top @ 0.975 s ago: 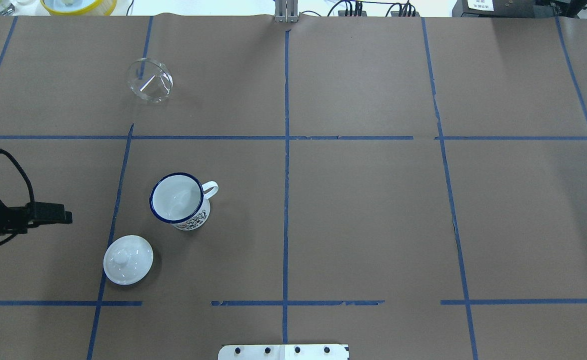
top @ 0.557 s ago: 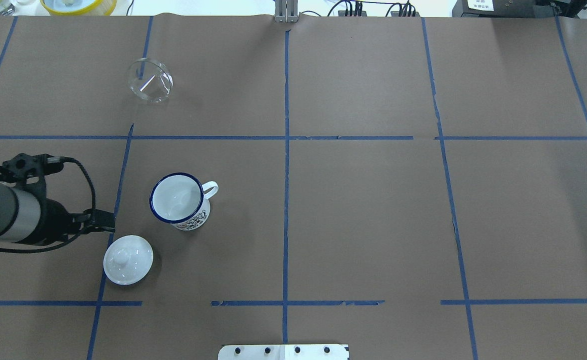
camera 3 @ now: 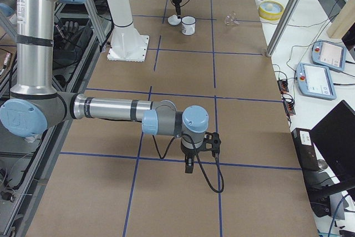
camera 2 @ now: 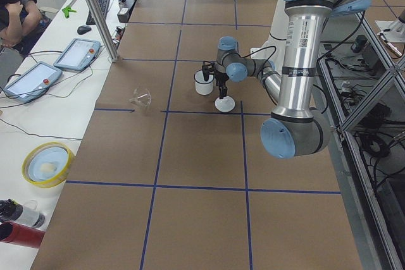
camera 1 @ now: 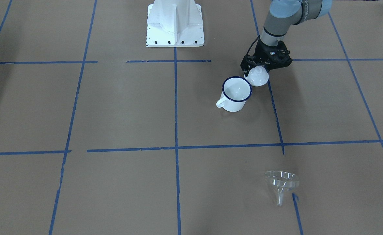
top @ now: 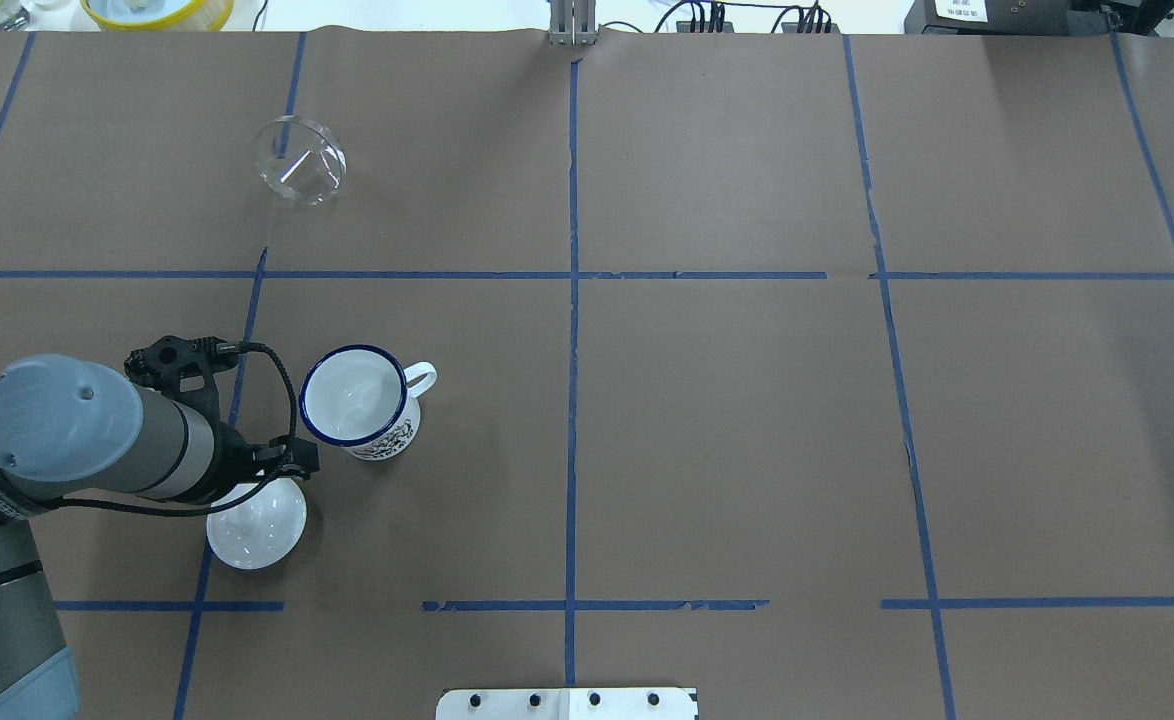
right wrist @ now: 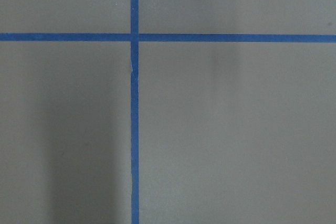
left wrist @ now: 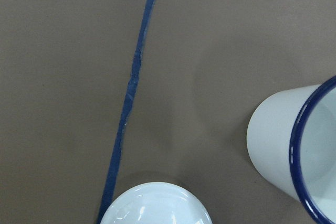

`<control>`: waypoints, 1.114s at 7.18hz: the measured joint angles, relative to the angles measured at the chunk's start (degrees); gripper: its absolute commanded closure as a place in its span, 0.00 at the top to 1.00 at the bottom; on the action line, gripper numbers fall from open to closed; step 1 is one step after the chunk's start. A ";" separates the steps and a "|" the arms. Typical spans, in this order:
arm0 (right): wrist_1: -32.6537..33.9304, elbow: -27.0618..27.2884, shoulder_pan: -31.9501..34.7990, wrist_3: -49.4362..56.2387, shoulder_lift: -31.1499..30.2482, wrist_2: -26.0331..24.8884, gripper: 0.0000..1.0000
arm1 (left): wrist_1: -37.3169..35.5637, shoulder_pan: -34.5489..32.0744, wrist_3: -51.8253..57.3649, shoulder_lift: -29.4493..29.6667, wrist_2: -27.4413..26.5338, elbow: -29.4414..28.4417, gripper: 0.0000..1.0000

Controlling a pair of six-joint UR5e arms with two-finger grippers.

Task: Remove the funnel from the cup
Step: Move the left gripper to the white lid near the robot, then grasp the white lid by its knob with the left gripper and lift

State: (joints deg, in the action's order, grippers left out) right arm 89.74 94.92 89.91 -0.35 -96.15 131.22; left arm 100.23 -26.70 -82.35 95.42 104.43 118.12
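Observation:
The clear funnel [top: 299, 162] lies on its side on the brown paper, far from the cup; it also shows in the front view [camera 1: 281, 182]. The white cup [top: 357, 400] with its dark blue rim stands upright and empty, as the front view [camera 1: 236, 93] also shows. My left gripper [camera 1: 259, 67] points down just over the white knobbed lid [camera 1: 259, 79] beside the cup. It is open. The left wrist view shows the cup's side [left wrist: 278, 145] and the lid's edge [left wrist: 155, 205]. My right gripper [camera 3: 188, 167] shows only in the exterior right view.
The white lid [top: 259, 530] lies near and to the left of the cup, partly under my left arm [top: 97, 435]. Blue tape lines cross the paper. The robot base plate [top: 567, 703] sits at the near edge. A yellow bowl [top: 157, 10] stands beyond the far left corner.
My left arm has swung in from the left edge towards the right and now covers part of the white lid. Cup, funnel and lid have not moved.

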 measured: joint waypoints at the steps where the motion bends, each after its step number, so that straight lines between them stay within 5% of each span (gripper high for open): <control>1: 0.00 0.00 0.00 0.00 0.00 0.00 1.00 | 0.73 0.61 -0.15 -0.61 -0.18 -0.27 1.00; 7: 0.00 -0.06 0.00 0.00 0.00 0.00 1.00 | 9.48 2.88 -0.26 -6.99 -0.97 -0.53 1.00; 8: 0.00 -0.05 0.00 0.00 0.00 0.00 1.00 | 9.50 3.39 -0.37 -6.74 -0.98 -0.54 0.92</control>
State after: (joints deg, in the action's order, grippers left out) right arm 89.74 94.87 89.91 -0.35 -96.15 131.22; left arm 109.74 -23.31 -82.72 88.69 103.45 117.58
